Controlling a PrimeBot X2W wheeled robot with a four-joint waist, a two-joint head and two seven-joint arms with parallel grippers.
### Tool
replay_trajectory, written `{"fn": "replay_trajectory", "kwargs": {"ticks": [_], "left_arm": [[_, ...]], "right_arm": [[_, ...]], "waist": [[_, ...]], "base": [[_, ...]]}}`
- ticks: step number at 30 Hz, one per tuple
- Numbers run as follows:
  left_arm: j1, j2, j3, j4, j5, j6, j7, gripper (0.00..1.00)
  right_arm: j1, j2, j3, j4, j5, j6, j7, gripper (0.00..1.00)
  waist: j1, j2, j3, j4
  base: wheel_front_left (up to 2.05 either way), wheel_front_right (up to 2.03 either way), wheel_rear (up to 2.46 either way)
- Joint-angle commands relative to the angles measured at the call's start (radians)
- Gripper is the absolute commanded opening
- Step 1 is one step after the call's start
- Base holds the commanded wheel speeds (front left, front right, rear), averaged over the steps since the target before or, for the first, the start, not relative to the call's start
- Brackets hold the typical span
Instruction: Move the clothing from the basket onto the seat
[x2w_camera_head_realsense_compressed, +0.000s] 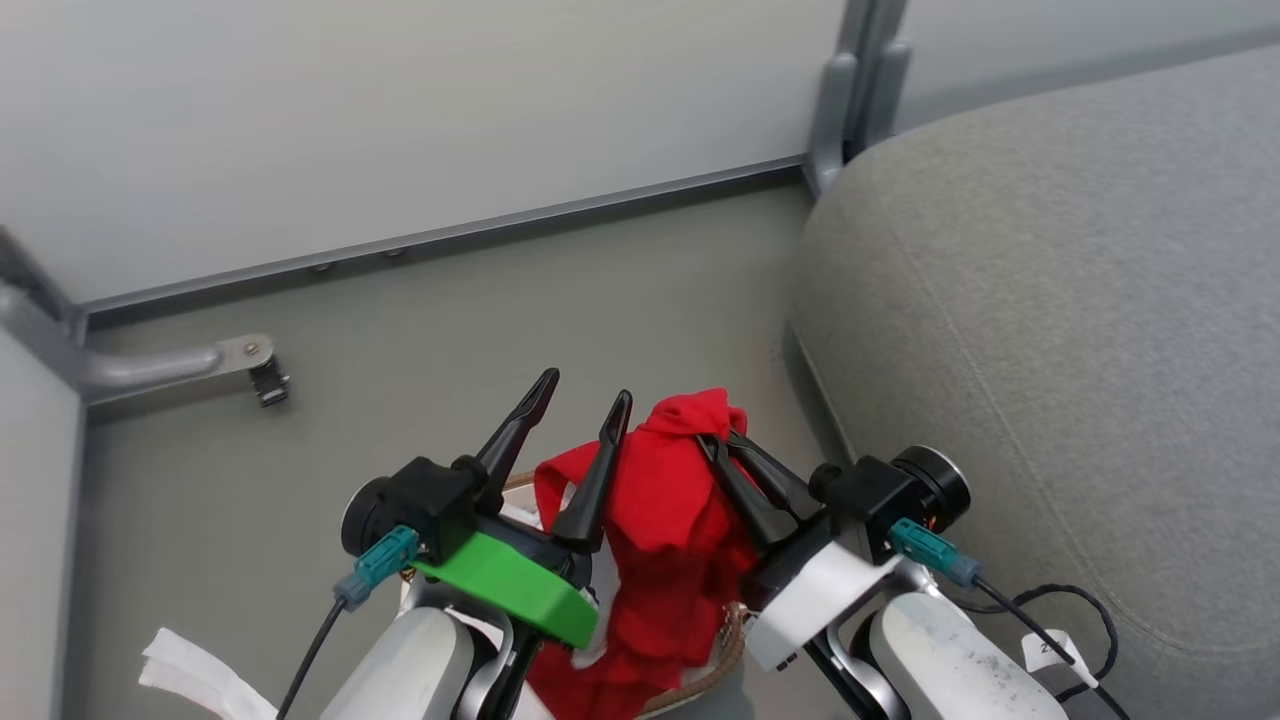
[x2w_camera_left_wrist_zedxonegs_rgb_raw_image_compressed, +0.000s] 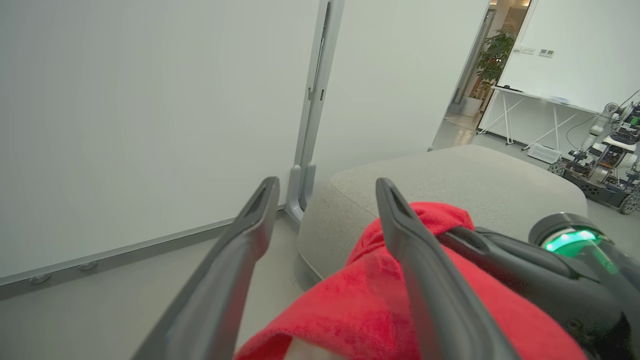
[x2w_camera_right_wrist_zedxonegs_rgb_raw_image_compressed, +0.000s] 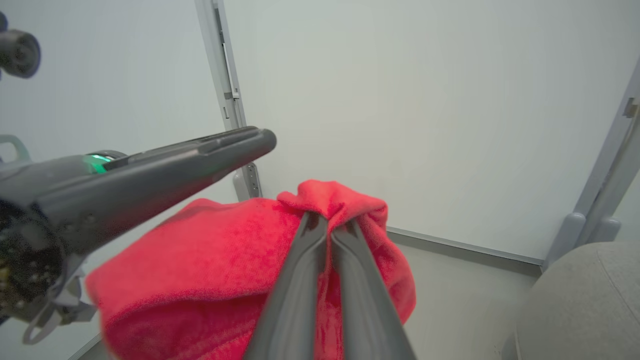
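Clothing (x2w_camera_head_realsense_compressed: 660, 520): red, soft and limp, with a napped face in the wrist views. It hangs as a bunched column between the two arms. Its top fold is raised. Its lower part trails down to the basket (x2w_camera_head_realsense_compressed: 735, 640), of which a stretch of brown woven rim shows beneath the cloth. I cannot tell whether one garment or two make up the bundle. White patches show low in the folds.

Right pincer (x2w_camera_head_realsense_compressed: 722, 440): clenched, fingers pressed together on a gathered peak at the top of the cloth. The right wrist view confirms fabric pinched between the tips.

Left pincer (x2w_camera_head_realsense_compressed: 585, 390): released, fingers spread and holding nothing. It stands just beside the cloth on its left. Whether its nearer finger touches the cloth cannot be determined.

Seat (x2w_camera_head_realsense_compressed: 1050, 300): grey woven cushion to the robot's right, near the basket. Its top is bare where visible.

Handling assessment: the load looks light and wholly without stiffness. It will drape, swing and stretch under its own weight. The nap should give fair friction, so slippage seems a minor risk. The main risk is a trailing hem catching on the basket rim. A thick gathered fold, as now taken, appears the soundest hold. A second hold lower on the hanging part would likely shorten the drape.
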Motion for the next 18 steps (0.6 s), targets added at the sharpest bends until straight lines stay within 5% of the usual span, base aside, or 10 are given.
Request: {"fn": "replay_trajectory", "kwargs": {"ticks": [1, 9, 18], "left_arm": [[0.021, 0.007, 0.008, -0.004, 0.004, -0.003, 0.000, 1.00], [0.047, 0.025, 0.006, 0.008, 0.010, -0.003, 0.000, 1.00], [-0.001, 0.102, -0.038, -0.009, 0.006, -0.003, 0.000, 1.00]], "right_arm": [[0.016, -0.003, -0.008, -0.018, -0.008, -0.001, -0.002, 0.00], [0.028, -0.003, -0.080, -0.056, -0.005, -0.001, -0.002, 0.00], [-0.143, -0.003, -0.300, -0.022, -0.158, -0.001, -0.002, 0.00]], "waist": [[0.0000, -0.0001, 0.029, -0.203], [0.0000, -0.0001, 0.068, -0.347], [0.0000, -0.0001, 0.210, -0.286]], "base": [[0.00, 0.00, 0.00], [0.00, 0.00, 0.00], [0.00, 0.00, 0.00]]}}
